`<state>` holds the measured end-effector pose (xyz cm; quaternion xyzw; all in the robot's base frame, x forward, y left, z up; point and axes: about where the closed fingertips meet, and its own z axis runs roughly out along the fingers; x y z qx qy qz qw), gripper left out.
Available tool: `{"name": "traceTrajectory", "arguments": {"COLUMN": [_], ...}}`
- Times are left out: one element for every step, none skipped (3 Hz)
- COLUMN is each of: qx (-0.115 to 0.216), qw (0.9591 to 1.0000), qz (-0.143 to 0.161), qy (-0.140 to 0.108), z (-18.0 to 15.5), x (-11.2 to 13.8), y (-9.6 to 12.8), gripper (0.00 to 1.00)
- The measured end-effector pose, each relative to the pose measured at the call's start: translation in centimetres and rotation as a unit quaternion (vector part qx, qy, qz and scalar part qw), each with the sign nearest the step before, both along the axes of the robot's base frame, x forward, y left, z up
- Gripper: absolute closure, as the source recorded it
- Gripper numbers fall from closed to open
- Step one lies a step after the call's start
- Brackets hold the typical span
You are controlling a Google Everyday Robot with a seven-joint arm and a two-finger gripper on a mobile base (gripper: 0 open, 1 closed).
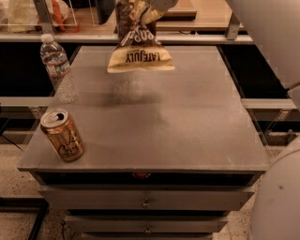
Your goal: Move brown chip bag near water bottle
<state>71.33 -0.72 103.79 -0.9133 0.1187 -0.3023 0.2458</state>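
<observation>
The brown chip bag [138, 44] hangs upside down above the far middle of the grey table [187, 122], its cream "LATE JULY" band at the bottom. My gripper [143, 10] is at the top edge of the view, shut on the bag's upper end, holding it in the air. The water bottle [58, 68], clear with a white cap, stands upright at the table's far left edge, to the left of the bag and apart from it.
A tan soda can [62, 136] stands at the table's front left corner. The table has drawers [146, 201] below its front edge. A shelf with items [56, 14] runs behind the table. My white arm [276, 42] fills the right side.
</observation>
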Motion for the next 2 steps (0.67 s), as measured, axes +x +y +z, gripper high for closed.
{"name": "traceTrajectory", "arguments": {"qx": [0.002,0.001], "qw": [0.9984,0.9951], "qz": [0.054,0.095], "qy": [0.015,0.029], "z": [-1.1,-2.3], "x": [-1.1,-2.3], "y": [3.6,6.3], "gripper": [1.0,1.0]}}
